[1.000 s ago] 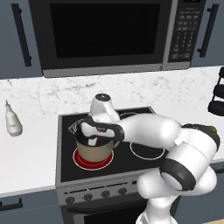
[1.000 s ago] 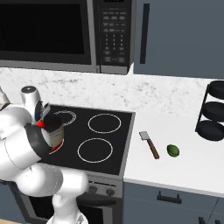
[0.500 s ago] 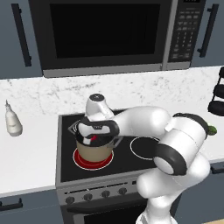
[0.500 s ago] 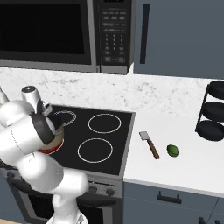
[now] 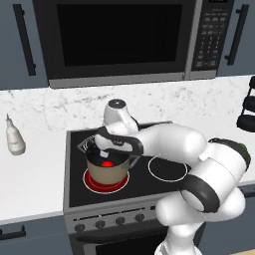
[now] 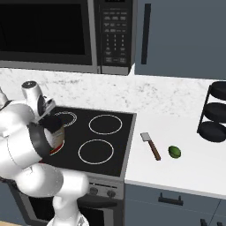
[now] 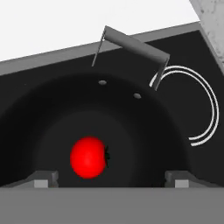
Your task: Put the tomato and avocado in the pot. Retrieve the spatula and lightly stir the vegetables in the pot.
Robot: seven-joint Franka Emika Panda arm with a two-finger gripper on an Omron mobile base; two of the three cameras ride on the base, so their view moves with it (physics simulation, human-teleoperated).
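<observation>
The tan pot (image 5: pixel 106 173) stands on the front left burner of the stove. The red tomato (image 7: pixel 89 157) lies on its dark bottom, also seen as a red spot (image 5: pixel 106 164) from the left base. My gripper (image 7: pixel 111 178) hangs just above the pot's mouth, open, with fingertips (image 7: pixel 42 178) wide apart and nothing between them. It sits over the pot (image 6: pixel 56 134) at my hand (image 5: pixel 110 146). On the white counter right of the stove lie the green avocado (image 6: pixel 175 152) and the spatula (image 6: pixel 150 145), side by side and apart.
The burner (image 5: pixel 91 182) under the pot glows red. A white bottle (image 5: pixel 16 142) stands on the counter left of the stove. A black tiered rack (image 6: pixel 214 115) stands at the far right. The microwave (image 5: pixel 119 37) hangs low over the stove.
My hand has risen slightly over the pot and the arm is posed much as before. The avocado and spatula lie where they were.
</observation>
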